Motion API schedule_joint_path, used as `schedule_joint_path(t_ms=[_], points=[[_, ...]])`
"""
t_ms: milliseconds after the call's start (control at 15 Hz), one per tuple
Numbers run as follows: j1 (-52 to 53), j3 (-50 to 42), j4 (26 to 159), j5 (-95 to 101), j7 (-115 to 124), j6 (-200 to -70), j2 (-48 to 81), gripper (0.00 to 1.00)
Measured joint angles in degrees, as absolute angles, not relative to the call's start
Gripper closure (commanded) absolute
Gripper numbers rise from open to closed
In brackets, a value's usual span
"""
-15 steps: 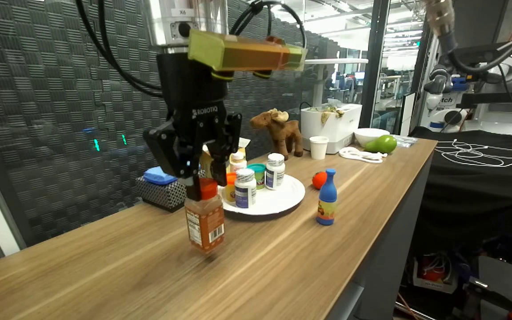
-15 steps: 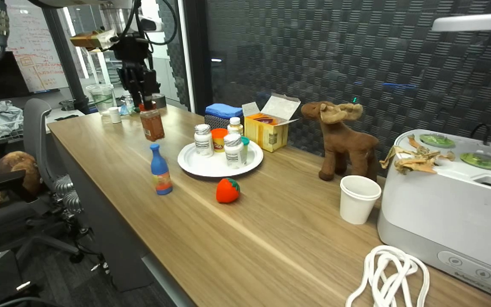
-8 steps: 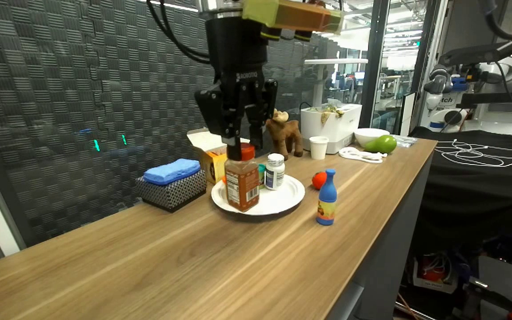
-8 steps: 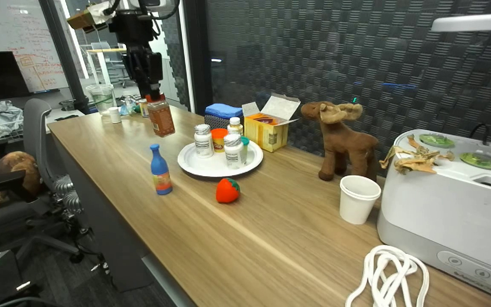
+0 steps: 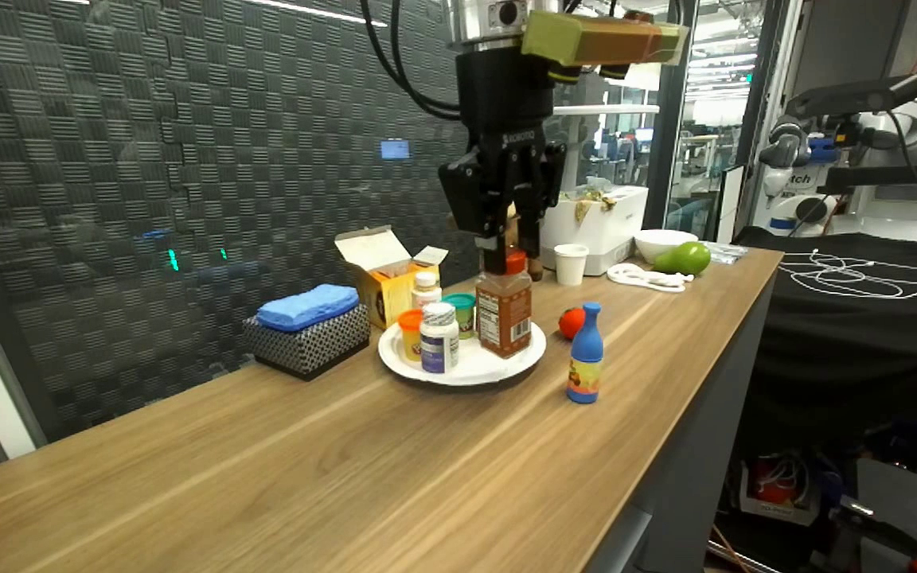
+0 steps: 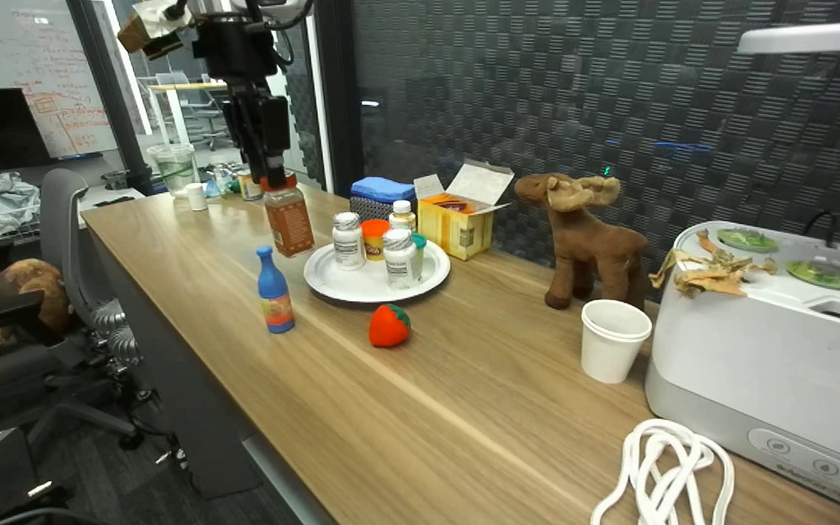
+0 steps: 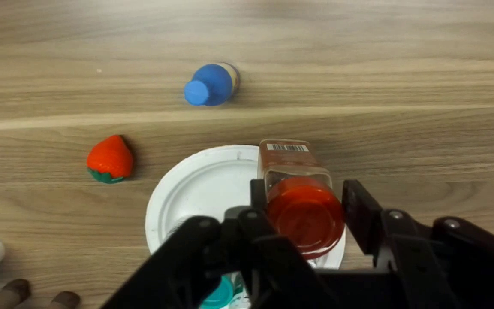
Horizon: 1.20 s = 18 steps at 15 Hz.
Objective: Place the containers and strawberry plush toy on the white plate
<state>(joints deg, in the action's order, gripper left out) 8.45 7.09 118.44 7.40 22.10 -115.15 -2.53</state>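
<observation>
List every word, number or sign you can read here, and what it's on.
"ROBOTIQ": black housing above the fingers
"FEE", then cut off: white appliance
"tch", start unclear: background machine
Perhaps "Doh", blurred: orange-lidded tub
Too blurred: labels on red-capped jar, white bottles, yellow box; whiteboard writing

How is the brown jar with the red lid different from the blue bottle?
The brown jar hangs in the end effector, while the blue bottle stands on the wooden table. The jar has boxy sides; the bottle is rounded with a thin neck. The jar's lid is red, but the bottle's top is blue. Both are containers with labels.
</observation>
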Motion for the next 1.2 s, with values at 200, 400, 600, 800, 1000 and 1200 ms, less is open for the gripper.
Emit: schedule_joint_path(t_ms=[200, 400, 600, 800, 1000, 1200], points=[[7.0, 6.8, 119.6, 9.0, 22.6, -115.6, -3.7, 0.77], [5.8, 6.5, 120.8, 10.3, 23.0, -117.0, -3.6, 0.77], [5.0, 6.1, 122.1, 10.3, 23.1, -119.5, -3.0, 0.77], [4.7, 5.6, 122.4, 10.3, 23.4, -122.5, -1.6, 0.77], [4.6, 5.3, 122.3, 10.3, 23.5, -125.1, -0.3, 0.77], [4.6, 5.2, 121.8, 10.3, 23.5, -126.5, 0.6, 0.77]])
